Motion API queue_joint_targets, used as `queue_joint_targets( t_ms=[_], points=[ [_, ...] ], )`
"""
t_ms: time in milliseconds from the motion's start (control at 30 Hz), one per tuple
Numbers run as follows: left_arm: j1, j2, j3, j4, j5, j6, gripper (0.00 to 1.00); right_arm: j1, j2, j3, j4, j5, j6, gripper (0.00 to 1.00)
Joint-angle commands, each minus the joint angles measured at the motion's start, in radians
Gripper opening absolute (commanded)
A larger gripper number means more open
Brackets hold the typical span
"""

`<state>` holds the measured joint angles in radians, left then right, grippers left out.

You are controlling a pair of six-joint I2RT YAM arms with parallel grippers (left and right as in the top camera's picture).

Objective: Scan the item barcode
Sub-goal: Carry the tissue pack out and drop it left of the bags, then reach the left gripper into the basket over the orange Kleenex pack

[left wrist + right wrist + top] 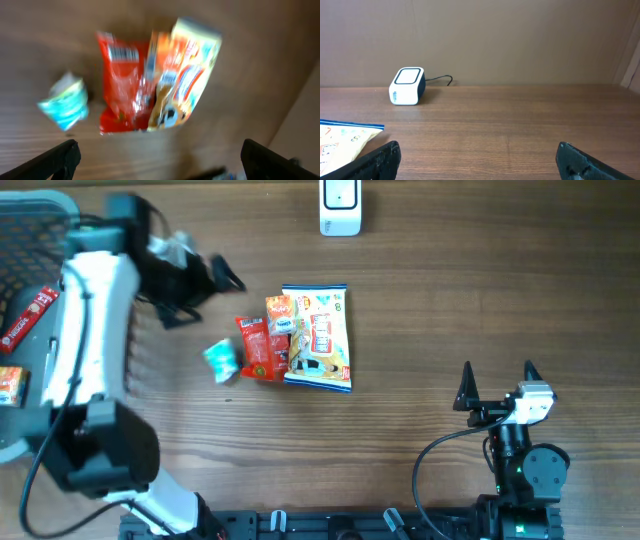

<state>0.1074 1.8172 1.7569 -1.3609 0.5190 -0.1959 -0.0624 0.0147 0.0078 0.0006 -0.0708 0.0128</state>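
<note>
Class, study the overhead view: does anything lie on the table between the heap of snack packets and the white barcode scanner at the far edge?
Nothing visible does. Only bare wooden table separates the snack packets from the barcode scanner.

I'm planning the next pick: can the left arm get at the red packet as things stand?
Probably yes: the open left gripper hovers close beside the red packet, nothing between them.

On the wooden table [450,300] lie a scanner [340,207], snack bag [320,338], red packet [258,348] and teal packet [222,360].
</note>
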Motion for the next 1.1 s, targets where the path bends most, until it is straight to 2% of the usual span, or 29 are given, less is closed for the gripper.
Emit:
queue_joint_targets(
  t_ms=[0,133,200,267,433,500,600,1067],
  points=[
    [0.103,-0.121,0.121,-0.001,0.008,0.009,1.0,-0.004,-0.005,-0.003,0.003,-0.008,-0.01,1.0],
    [0.2,-0.213,0.141,0.065,-0.003,0.009,1.0,-0.004,-0.005,-0.003,0.003,-0.008,-0.01,1.0],
    [0.257,-0.256,0.141,0.1,-0.056,0.008,1.0,-0.004,-0.005,-0.003,0.003,-0.008,-0.01,1.0],
    [0.318,-0.288,0.141,0.126,-0.163,-0.013,1.0,-0.004,-0.005,-0.003,0.003,-0.008,-0.011,1.0],
    [0.444,-0.282,0.134,0.139,-0.587,-0.109,1.0,-0.004,-0.005,-0.003,0.003,-0.008,-0.01,1.0],
    [0.478,-0.262,0.117,0.138,-0.671,-0.165,1.0,-0.004,-0.005,-0.003,0.003,-0.008,-0.01,1.0],
    [0.52,-0.212,0.09,0.138,-0.719,-0.206,1.0,-0.004,-0.005,-0.003,0.003,-0.008,-0.01,1.0],
    [0.608,0.104,0.045,0.175,-0.801,-0.206,1.0,-0.004,-0.005,-0.003,0.003,-0.008,-0.011,1.0]
  ],
)
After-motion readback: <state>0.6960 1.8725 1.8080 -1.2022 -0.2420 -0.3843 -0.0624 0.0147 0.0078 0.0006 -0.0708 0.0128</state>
